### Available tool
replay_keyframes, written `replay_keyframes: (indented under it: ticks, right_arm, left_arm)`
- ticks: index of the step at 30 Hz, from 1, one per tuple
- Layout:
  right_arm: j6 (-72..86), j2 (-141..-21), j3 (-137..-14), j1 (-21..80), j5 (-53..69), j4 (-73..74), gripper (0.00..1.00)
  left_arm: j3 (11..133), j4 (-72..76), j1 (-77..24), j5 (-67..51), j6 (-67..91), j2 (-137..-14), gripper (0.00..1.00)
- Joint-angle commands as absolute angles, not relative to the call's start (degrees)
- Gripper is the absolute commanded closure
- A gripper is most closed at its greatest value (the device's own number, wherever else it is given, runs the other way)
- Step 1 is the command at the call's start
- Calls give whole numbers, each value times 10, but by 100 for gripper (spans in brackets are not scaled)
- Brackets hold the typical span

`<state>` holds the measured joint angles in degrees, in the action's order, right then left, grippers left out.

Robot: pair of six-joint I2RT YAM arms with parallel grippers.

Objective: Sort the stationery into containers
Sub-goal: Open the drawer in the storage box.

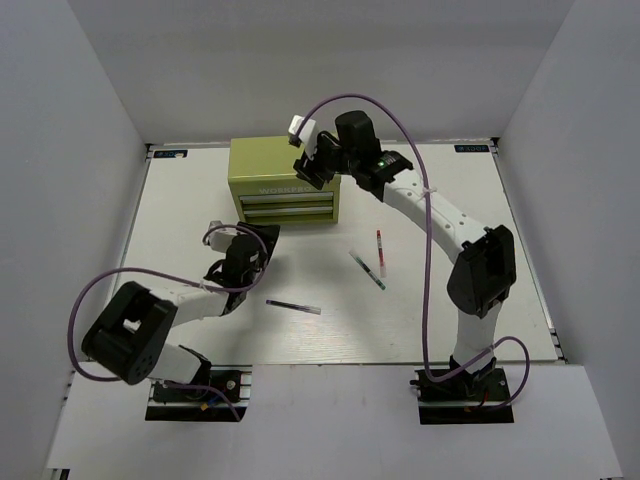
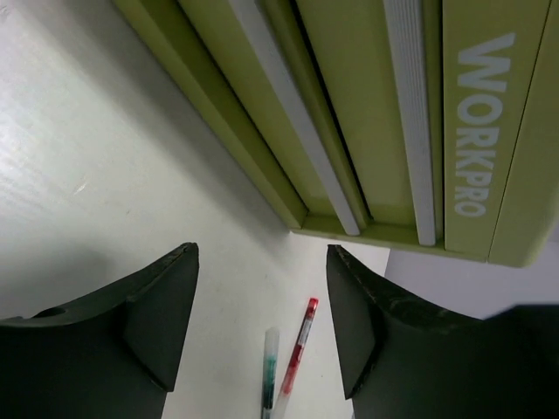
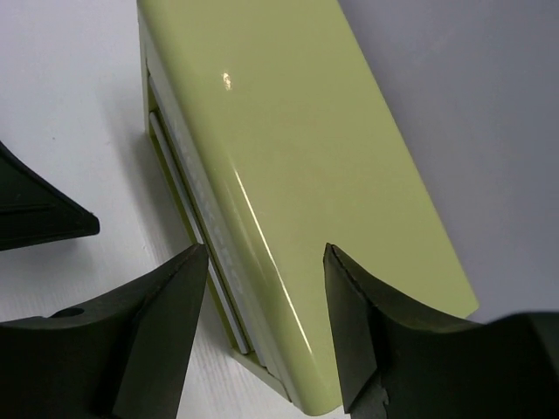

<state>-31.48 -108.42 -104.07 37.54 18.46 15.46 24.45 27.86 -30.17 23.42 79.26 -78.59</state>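
The left gripper was spread wide, with nothing between its dark fingers. It hung low just in front of the olive-green chest, off the chest's front left corner and clear of it. In the left wrist view the chest's front filled the upper frame. White lettering reading WORKPRO sat on the band over the drawers. The drawers lay flush with the front, each with a pale handle strip running along it.

The right gripper was likewise spread and empty, poised over the chest's front right top corner. Whether it touched the metal could not be told. In the right wrist view the chest's glossy top showed between its fingers. A purple cable arched from that wrist, up past the chest's right side.

All the visible stationery lay on the white table, outside the chest. The red-and-white pen lay in front of the chest and off to its right. The teal pen lay just beside the red-and-white pen at a slant. Their ends farther from the chest came close together. The black pen lay straight out from the chest's front. It was the farthest of the three from the chest, roughly parallel to that front and well apart from the other two.
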Motion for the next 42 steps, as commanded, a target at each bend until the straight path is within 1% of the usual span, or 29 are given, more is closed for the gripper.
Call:
replay_keyframes:
  ticks: [1,3,4,7,9,13,17,20,24,27,31,39,42]
  right_arm:
    - [-309,-1092,-1072,368,203,159,38]
    - [-317,-1096,-1078,367,207,159,33]
    - [-318,-1099,-1078,367,207,162,33]
    - [-323,-1105,-1084,366,212,168,30]
    - [-323,-1106,-1081,365,212,168,30]
    - [-329,-1111,-1079,363,214,167,30]
    - [-339,-1129,-1093,362,211,176,30]
    - [-345,-1145,-1115,359,214,196,30]
    - [-346,-1152,-1115,358,224,194,30]
    - [-346,-1156,-1117,356,229,196,30]
    - [-346,-1158,-1120,356,229,194,30]
    - [-358,-1164,-1125,355,225,196,30]
    - [-360,-1168,-1129,354,226,200,30]
  left_arm:
    - [276,357,-289,240,792,-822,30]
    - [281,386,-282,240,792,-843,32]
    - [281,413,-276,233,792,-852,35]
    - [293,446,-271,227,792,-886,36]
    - [302,454,-259,215,792,-909,36]
    - [315,514,-253,204,792,-953,40]
    - [335,539,-241,192,797,-994,44]
    - [342,544,-241,186,797,-1007,44]
    - [347,555,-236,192,802,-1020,44]
    - [353,562,-236,197,802,-1035,46]
    - [364,569,-230,203,802,-1059,46]
    - [370,627,-225,208,808,-1100,51]
    - [376,634,-225,214,813,-1114,51]
